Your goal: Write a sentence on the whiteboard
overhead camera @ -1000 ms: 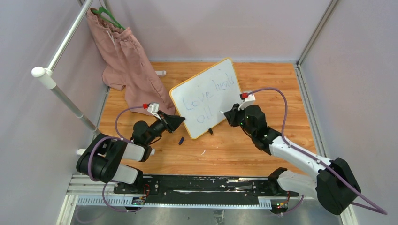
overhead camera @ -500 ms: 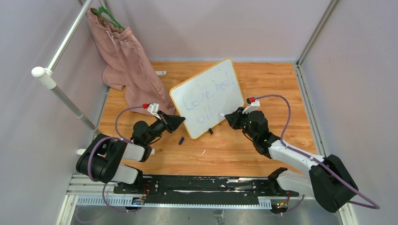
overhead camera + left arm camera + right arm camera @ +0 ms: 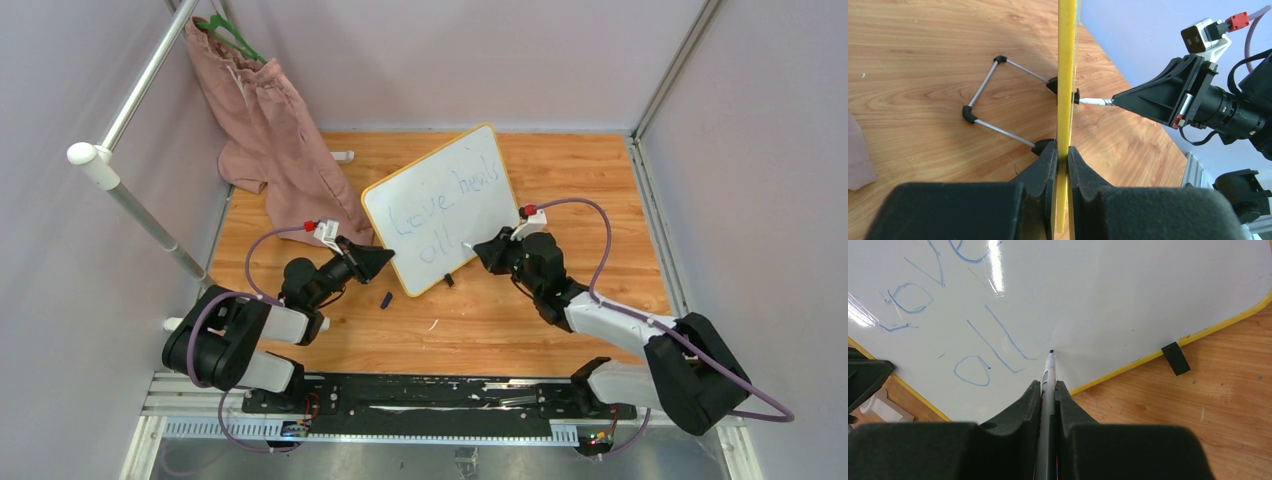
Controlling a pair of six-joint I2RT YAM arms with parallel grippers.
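Observation:
The whiteboard stands tilted on the wooden table, white with a yellow frame. The sentence is in faint blue on two lines, ending in "all". My left gripper is shut on the board's lower left edge, seen edge-on as a yellow strip between the fingers. My right gripper is shut on a marker. Its tip rests at the board's surface just right of "all", near the bottom frame.
A pink garment hangs on a green hanger from the metal rail at the left. A small dark cap lies in front of the board. The board's wire stand and black foot rest on the table.
The right arm has shifted, its gripper moving slightly left along the board's lower part with the marker. The left gripper and the board have not moved.

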